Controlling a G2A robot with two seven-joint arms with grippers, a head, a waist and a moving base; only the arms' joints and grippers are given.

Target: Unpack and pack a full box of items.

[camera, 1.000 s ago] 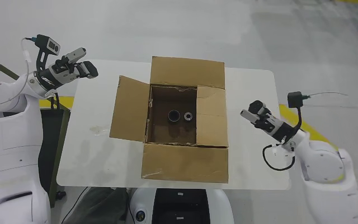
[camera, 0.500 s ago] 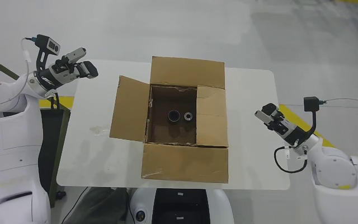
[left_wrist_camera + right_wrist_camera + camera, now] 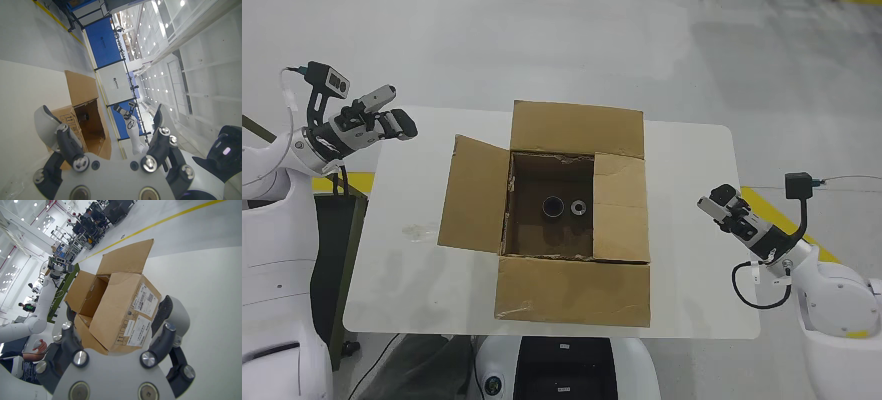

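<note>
Grey and black, the left gripper [image 3: 102, 109] is wide open and holds nothing, up by the far left corner of the white table [image 3: 692, 150]. The right gripper [image 3: 117, 304] is wide open too, over the table's right edge. Between them sits the brown box [image 3: 577, 128], flaps open. A small dark round thing [image 3: 553, 208] and a smaller one [image 3: 579, 208] lie side by side inside.

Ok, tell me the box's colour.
Plain brown; the box shows best in the top view.
</note>
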